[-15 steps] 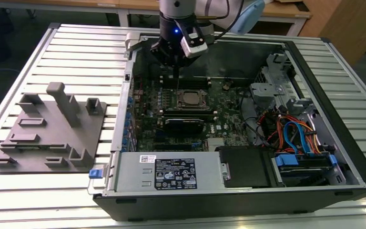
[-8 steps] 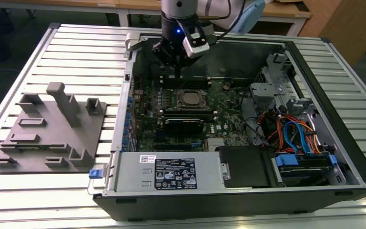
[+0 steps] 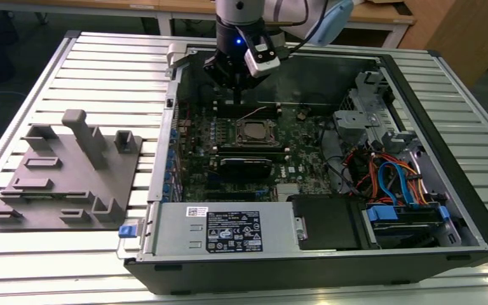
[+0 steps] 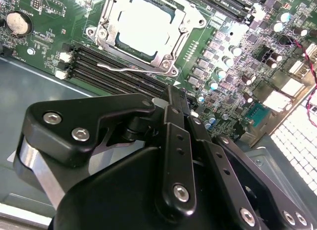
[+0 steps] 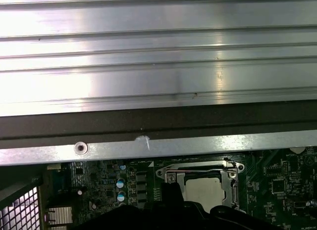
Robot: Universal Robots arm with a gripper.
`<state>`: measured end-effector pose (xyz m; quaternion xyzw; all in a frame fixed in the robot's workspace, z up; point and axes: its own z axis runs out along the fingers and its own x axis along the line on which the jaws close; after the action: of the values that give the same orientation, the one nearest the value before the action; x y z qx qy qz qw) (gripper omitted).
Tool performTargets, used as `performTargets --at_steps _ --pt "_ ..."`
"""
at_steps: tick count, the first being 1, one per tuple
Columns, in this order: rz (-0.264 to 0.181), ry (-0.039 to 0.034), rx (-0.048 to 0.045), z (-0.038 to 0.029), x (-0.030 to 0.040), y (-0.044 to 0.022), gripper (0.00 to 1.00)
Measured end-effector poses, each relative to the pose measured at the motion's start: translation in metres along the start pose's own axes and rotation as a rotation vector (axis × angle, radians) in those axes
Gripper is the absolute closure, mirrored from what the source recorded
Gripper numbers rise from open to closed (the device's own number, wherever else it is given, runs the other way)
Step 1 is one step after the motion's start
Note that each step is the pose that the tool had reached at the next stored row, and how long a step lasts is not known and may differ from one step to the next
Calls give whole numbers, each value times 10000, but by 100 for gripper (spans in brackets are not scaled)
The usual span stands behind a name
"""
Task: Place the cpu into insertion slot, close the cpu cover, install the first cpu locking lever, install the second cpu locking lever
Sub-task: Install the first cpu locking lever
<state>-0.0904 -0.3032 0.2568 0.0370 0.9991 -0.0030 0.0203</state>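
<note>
The cpu (image 4: 147,25) is seated in the insertion slot under the closed cpu cover (image 4: 106,29). The gripper (image 3: 237,95) is held above the board's far edge, fingers pressed together, empty.

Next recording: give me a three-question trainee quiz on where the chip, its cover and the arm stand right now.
1. True or false: the black end effector is carrying the square silver-grey metal cpu.
2. The thin silvery metal cpu cover is: A) raised upright, B) lying flat around the cpu, C) on the grey tray.
3. In the exterior view, what does the end effector hang over?
Key: 1 false; 2 B; 3 the open black computer case.
</note>
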Motion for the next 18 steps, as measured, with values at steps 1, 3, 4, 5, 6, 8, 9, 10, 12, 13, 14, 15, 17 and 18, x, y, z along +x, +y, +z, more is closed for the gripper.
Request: performTargets --at_steps 1,3,4,5,6,8,9,10,12,13,14,15,17,18 --pt "0 0 0 0 0 0 90" --pt "0 0 0 0 0 0 90" --pt "0 0 1 0 0 0 90" --pt "-1 0 0 0 -2 0 90" --pt "-3 1 1 0 -10 1 90" --pt "1 2 0 2 -45 4 90" --pt "0 8 2 3 -74 5 90" --pt "-2 15 2 5 -104 8 90" --pt "0 29 3 9 -170 13 90" --pt "0 33 -13 12 -192 13 90" --pt "1 37 -66 15 -212 13 90" --pt "7 45 -178 20 -224 12 90" --pt "19 67 -479 26 -240 4 90" --pt "24 81 -658 28 -242 -6 90"
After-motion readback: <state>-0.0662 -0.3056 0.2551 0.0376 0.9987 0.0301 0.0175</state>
